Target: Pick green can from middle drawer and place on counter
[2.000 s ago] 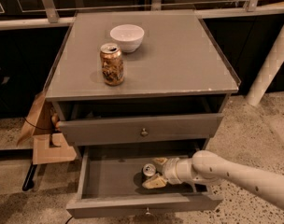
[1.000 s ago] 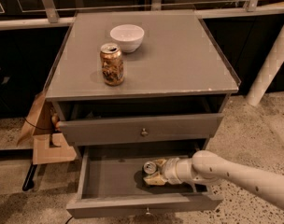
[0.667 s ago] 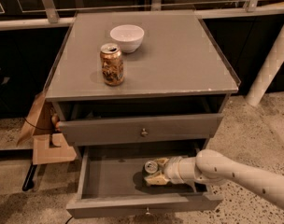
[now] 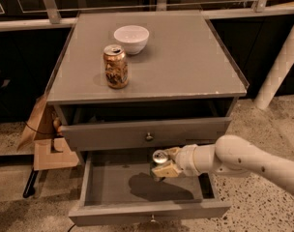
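The green can, dark with a silver top, sits between the tan fingers of my gripper. The gripper is shut on it and holds it above the floor of the open middle drawer, near the drawer's right half, where it casts a shadow. My white arm reaches in from the right. The grey counter lies above, over the upper drawer.
A gold-brown patterned can and a white bowl stand on the counter's left half. The upper drawer is shut right above the can. A cardboard box sits on the floor at the left. A white post stands at the right.
The gripper has closed in on the green can and lifted it a little up from the drawer floor. The bowl and the gold-brown can have not moved.
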Motion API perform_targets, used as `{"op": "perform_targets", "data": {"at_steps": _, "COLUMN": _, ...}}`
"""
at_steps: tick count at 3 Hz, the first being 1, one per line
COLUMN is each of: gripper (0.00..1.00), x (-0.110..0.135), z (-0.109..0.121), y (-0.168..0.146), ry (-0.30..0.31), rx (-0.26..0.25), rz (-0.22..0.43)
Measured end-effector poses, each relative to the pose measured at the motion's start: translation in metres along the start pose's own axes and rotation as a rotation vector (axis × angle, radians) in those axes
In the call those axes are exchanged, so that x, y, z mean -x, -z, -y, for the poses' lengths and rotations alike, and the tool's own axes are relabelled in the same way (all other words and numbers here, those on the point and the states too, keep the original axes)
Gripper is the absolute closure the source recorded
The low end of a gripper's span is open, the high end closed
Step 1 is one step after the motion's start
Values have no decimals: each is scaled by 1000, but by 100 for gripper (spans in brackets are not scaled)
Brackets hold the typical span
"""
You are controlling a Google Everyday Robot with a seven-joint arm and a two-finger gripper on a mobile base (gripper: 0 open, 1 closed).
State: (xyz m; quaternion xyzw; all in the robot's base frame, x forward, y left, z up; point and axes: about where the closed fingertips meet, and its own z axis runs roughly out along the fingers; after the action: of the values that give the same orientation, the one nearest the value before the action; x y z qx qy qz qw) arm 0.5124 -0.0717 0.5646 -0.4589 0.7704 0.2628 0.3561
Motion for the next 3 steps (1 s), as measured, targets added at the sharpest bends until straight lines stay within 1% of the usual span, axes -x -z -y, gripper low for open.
{"op": "perform_targets", "data": {"at_steps": 1, "gripper": 100, "x": 17, "z": 3, "y": 12, "ry": 27, "rx": -25, "rz": -6}}
{"op": "perform_targets", "data": {"at_steps": 2, "gripper": 100, "x": 18, "z": 2, "y": 12, "ry": 26, "rx": -22, "rz": -6}}
{"op": "perform_targets", "data": {"at_steps": 3, "gripper": 100, "x": 54, "z": 0, "y": 41, "ry": 34, "rx": -37, "rz": 23}}
